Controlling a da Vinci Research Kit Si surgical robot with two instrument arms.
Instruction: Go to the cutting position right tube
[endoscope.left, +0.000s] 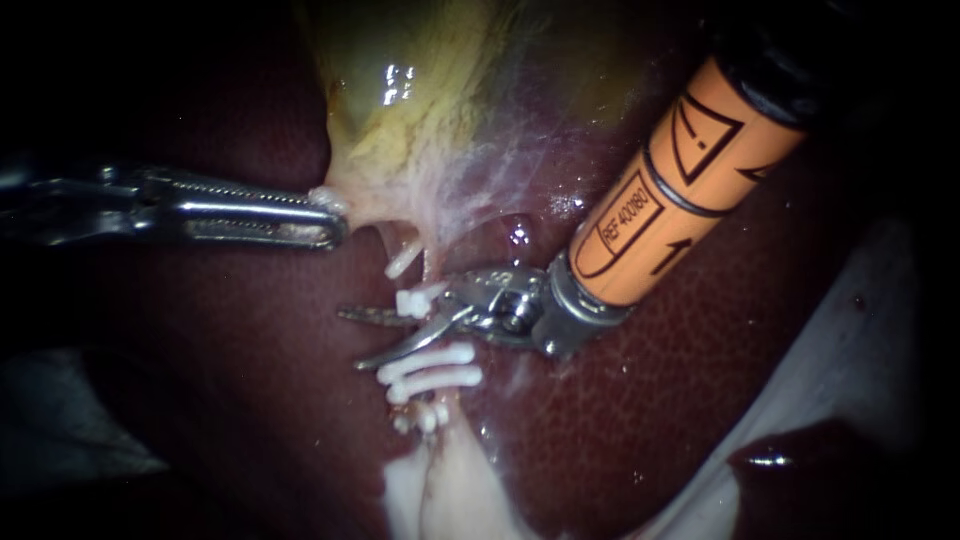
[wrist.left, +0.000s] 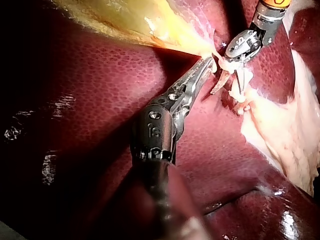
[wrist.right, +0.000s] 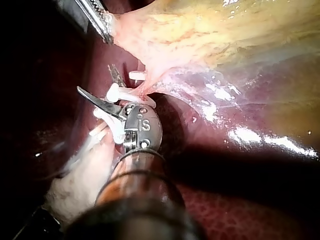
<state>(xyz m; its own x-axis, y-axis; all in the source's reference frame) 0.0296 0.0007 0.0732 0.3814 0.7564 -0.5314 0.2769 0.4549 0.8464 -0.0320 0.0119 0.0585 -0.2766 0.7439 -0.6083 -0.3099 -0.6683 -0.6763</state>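
The right instrument (endoscope.left: 350, 340) holds its two thin blades spread apart, with a clear gap between them, and grips nothing. In the right wrist view a pale tube (wrist.right: 136, 93) runs down from the narrow end of the gallbladder and passes into that gap near the hinge, with one white clip (wrist.right: 113, 92) lying between the blades. It cannot be told whether either blade touches the tube. In the endoscope view the blades cross the line of the tube. One clip sits just beside the upper blade and a cluster of further clips (endoscope.left: 430, 362) lies just past the lower blade, toward the pale fatty tissue (endoscope.left: 440, 490) at the liver's lower edge. Whether this is the right tube cannot be told from that view.

The left instrument (endoscope.left: 330, 215) has its toothed jaws clamped together on the pale lower edge of the gallbladder (endoscope.left: 430, 90), apart from the blades and on the far side of the tube from the orange shaft (endoscope.left: 680, 190). Everything rests on the dark red liver (endoscope.left: 650, 400).
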